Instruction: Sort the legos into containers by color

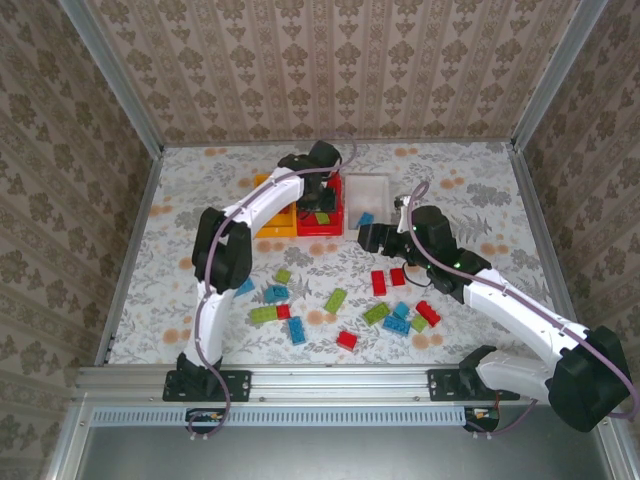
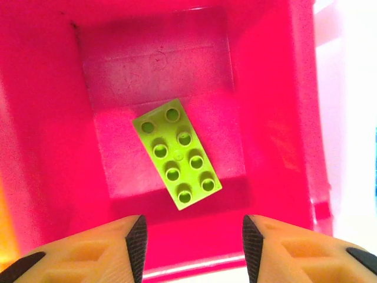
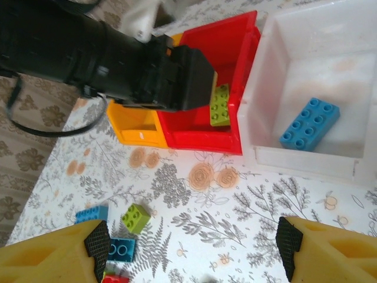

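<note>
Lime lego (image 2: 177, 154) lies in red bin (image 2: 47, 147) beneath half-open, empty left tool (image 2: 194, 240).

The left arm (image 1: 262, 203) bends at the elbow and reaches far, the left gripper (image 1: 322, 203) pointing down, jaws parted. The right arm (image 1: 512, 306) stretches left, the right gripper (image 1: 366, 237) with jaws spread wide.

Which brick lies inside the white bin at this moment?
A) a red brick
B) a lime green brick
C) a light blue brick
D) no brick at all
C: one light blue brick lies flat on the floor of the white bin.
</note>
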Controlling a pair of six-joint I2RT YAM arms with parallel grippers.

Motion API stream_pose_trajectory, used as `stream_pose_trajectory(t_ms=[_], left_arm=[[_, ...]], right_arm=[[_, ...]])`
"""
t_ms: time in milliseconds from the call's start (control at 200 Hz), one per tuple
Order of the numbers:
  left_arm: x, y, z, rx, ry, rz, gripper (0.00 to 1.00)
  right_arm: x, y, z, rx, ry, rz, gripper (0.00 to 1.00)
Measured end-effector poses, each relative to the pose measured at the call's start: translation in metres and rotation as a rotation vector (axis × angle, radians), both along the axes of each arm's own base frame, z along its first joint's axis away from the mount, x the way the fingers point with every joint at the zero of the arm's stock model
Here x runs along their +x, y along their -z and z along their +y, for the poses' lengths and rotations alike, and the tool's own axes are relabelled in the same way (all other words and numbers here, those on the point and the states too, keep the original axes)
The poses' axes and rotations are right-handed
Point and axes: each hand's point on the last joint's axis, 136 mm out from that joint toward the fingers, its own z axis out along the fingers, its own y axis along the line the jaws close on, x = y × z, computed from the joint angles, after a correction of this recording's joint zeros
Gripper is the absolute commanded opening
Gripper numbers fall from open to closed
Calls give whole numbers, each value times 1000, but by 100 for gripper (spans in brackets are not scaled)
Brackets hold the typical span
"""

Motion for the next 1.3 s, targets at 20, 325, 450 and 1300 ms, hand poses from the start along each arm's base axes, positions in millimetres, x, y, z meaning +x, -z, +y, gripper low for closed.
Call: stream_pose_trajectory(t_ms=[20, 325, 450, 1300], left_arm=[[-1, -4, 1, -3, 0, -5, 51], [-37, -74, 23, -107, -8, -103, 57], [-72, -95, 34, -179, 22, -128, 57], [-231, -46, 25, -273, 411, -6, 57]], right_arm=[[0, 1, -1, -5, 2, 4, 77], [-11, 14, -9, -135, -12, 52, 73], [-27, 12, 4, -211, -76, 60, 72], [-121, 137, -75, -428, 328, 832, 62]])
